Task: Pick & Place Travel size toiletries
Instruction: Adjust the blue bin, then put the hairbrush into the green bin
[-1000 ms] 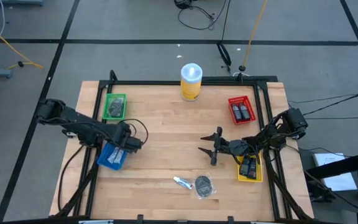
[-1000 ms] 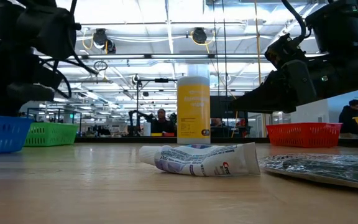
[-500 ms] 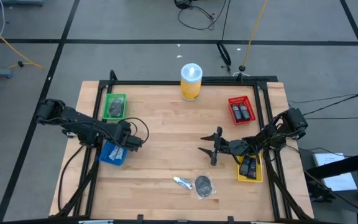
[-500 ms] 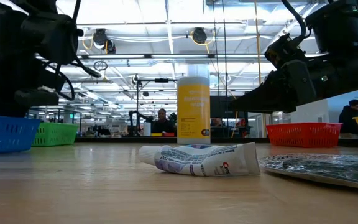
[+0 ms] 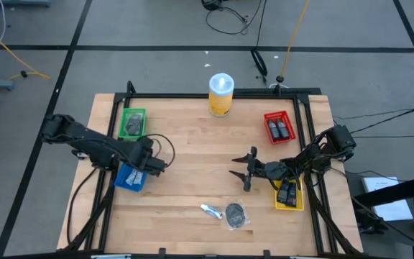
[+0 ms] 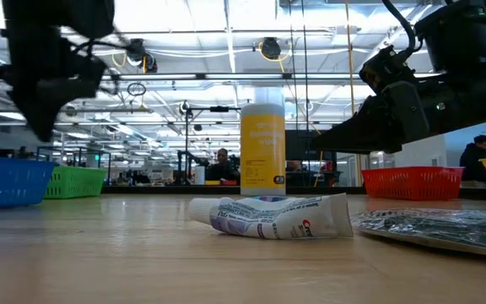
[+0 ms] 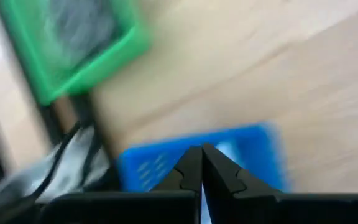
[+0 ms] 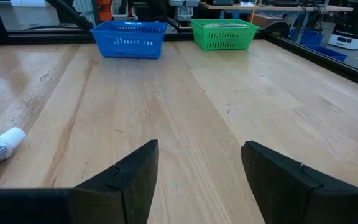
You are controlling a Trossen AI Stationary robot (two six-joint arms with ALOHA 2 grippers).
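Overhead, the wooden table point(image 5: 192, 144) has wide bare boards across its middle, with bins pushed toward its edges: a green bin point(image 5: 132, 123) holding a dark grey packet point(image 5: 132, 126) near the far left corner, a blue bin point(image 5: 130, 178) on the left side, a red bin point(image 5: 279, 127) with two black bottles point(image 5: 280, 130) at the far right, and a yellow bin point(image 5: 290, 194) at the right edge. A yellow canister point(image 5: 221, 94) stands at the far edge. The left gripper point(image 5: 152, 160) hangs over the blue bin's inner rim, its fingers point(image 7: 191, 171) pressed together with nothing between them. The right gripper point(image 5: 247, 171) sits right of centre above bare wood, fingers point(image 8: 129, 180) spread wide apart and empty. Near the front edge lies a white tube point(image 5: 210, 211), long axis running roughly left to right, its cap end pointing left; just beside its right end lies a round grey packet point(image 5: 236, 212), flat on the boards.
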